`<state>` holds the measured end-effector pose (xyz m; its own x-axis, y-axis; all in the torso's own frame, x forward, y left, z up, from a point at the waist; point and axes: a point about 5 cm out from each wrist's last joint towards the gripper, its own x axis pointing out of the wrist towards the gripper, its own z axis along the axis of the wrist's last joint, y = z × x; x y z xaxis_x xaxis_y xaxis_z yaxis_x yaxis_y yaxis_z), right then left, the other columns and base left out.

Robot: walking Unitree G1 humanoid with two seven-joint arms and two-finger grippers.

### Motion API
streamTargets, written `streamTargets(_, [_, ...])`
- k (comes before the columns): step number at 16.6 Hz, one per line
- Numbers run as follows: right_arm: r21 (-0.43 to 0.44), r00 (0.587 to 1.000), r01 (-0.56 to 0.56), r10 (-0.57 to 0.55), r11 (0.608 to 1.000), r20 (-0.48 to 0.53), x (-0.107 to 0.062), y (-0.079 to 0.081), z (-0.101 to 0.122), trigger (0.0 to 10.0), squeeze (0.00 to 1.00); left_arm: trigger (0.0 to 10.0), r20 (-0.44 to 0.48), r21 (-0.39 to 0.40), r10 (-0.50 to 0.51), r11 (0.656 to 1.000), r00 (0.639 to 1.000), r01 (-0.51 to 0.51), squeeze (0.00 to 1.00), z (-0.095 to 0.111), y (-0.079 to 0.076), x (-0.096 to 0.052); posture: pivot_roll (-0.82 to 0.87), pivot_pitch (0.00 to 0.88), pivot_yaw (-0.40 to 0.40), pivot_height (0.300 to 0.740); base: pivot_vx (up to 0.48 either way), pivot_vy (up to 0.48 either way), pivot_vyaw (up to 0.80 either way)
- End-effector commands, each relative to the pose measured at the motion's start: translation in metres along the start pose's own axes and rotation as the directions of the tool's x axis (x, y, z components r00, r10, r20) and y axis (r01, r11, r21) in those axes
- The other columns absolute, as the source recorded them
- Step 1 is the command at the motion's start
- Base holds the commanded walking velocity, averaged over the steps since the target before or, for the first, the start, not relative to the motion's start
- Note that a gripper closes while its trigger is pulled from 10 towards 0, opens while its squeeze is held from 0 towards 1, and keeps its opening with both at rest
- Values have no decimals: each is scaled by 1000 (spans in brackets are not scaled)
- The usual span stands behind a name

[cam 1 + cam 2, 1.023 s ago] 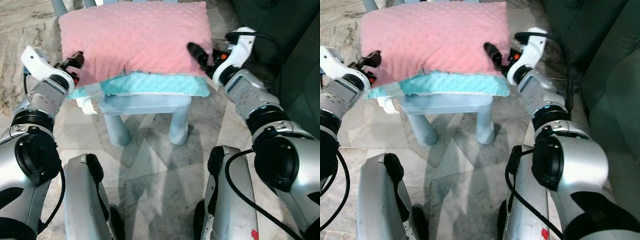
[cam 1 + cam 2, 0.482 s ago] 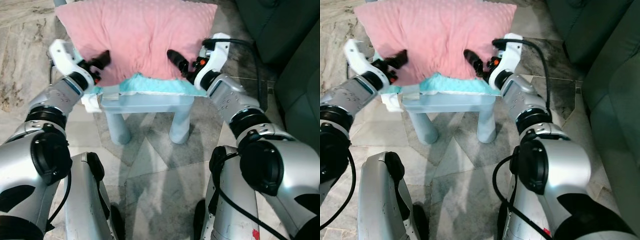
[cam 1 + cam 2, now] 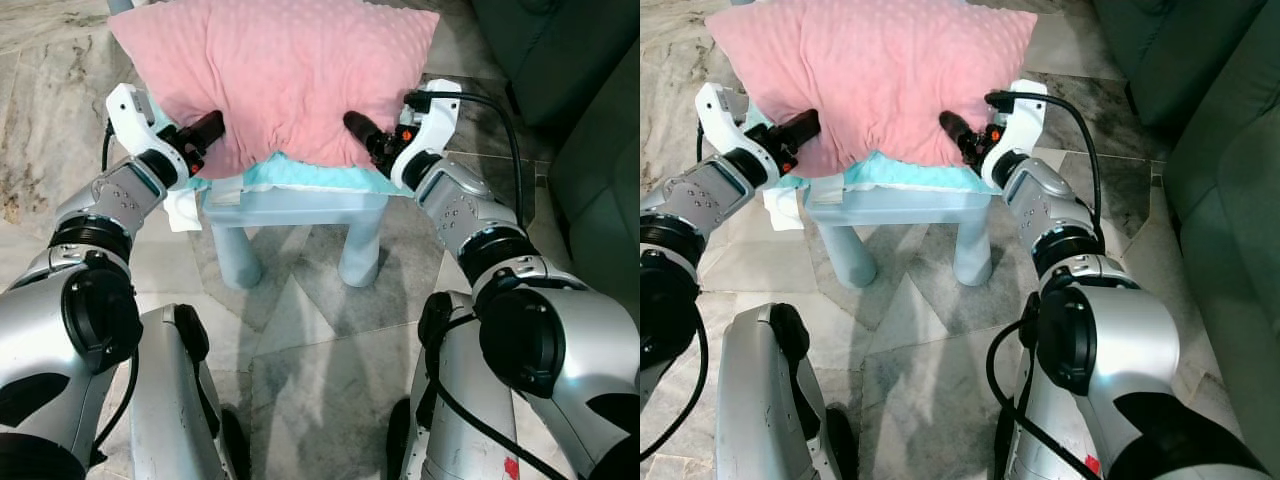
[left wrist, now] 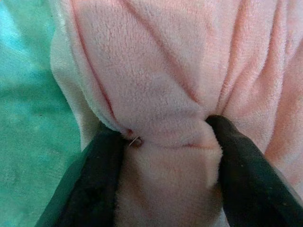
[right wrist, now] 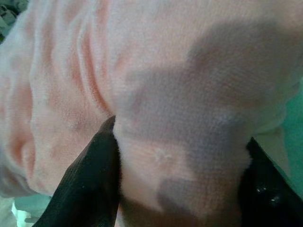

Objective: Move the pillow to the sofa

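A pink dotted pillow (image 3: pixel 275 70) lies over a teal pillow (image 3: pixel 300 172) on a small pale blue table (image 3: pixel 290 205) straight ahead. My left gripper (image 3: pixel 207 130) is shut on a bunch of the pink pillow's near left edge. My right gripper (image 3: pixel 358 128) is shut on the near right edge. The left wrist view has pink fabric (image 4: pixel 163 142) pinched between two black fingers (image 4: pixel 90 184). In the right wrist view a fold of pink pillow (image 5: pixel 175 156) sits clamped the same way. The dark green sofa (image 3: pixel 1230 150) stands to the right.
The table's two front legs (image 3: pixel 235 258) stand on the marble floor (image 3: pixel 300 330) just ahead of my legs. A white cloth (image 3: pixel 180 208) hangs at the table's left corner. The sofa's front (image 3: pixel 600 190) runs along the right side.
Both grippers moved inward from the pillow's sides and closed on its near edge. The pillow has bunched up.
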<state>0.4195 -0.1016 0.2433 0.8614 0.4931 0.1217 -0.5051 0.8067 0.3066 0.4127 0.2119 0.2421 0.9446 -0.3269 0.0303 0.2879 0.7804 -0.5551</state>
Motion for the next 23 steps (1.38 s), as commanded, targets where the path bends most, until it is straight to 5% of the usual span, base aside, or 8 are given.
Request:
streamTargets(1, [1,999,-1,1,1000,-36,0,3,-11,0,0,0,-36,17,13,1000,999,-13,0,-8,4,-1,-25,306,-9,339,0,0,0])
streamTargets(10, [-28,1000,27,-27,999,7,-2,-4,-4,0,0,0,209,72,51,995,977,-67,0,28,10,-9,-17,303,-14,339,0,0,0])
streamTargets(17, [-40,990,10,-4,999,144,-5,-10,34,0,0,0,343,159,-11,986,939,-47,0,50,6,-16,-36,186,-26,339,0,0,0])
streamTargets(20, [-83,978,-8,25,996,206,-11,-15,44,0,0,0,371,300,-61,952,927,-58,0,47,2,-17,-48,97,-21,339,0,0,0])
streamTargets(23, [-126,964,-26,59,992,261,-23,-23,44,0,0,0,392,308,-69,950,918,-60,0,34,9,-21,-61,27,-19,339,0,0,0])
